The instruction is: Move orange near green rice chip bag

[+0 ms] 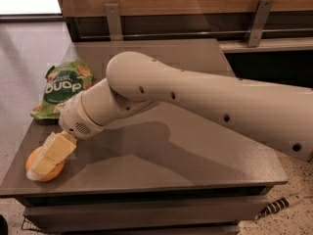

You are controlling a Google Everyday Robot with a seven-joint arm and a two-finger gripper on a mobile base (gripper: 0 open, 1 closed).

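Observation:
The orange [43, 170] sits at the table's front left corner, partly covered by my gripper. My gripper [50, 156] reaches down from the pale arm [195, 99], and its cream fingers [59, 147] are open over the orange. The green rice chip bag [62, 88] lies flat near the table's left edge, behind the orange and a short gap away from it. The arm's wrist hangs between the bag and the orange.
The grey table [186, 160] ends close to the orange at its left and front edges. A wooden wall panel with metal brackets [113, 19] stands behind the table. A striped cable [279, 205] lies on the floor at the lower right.

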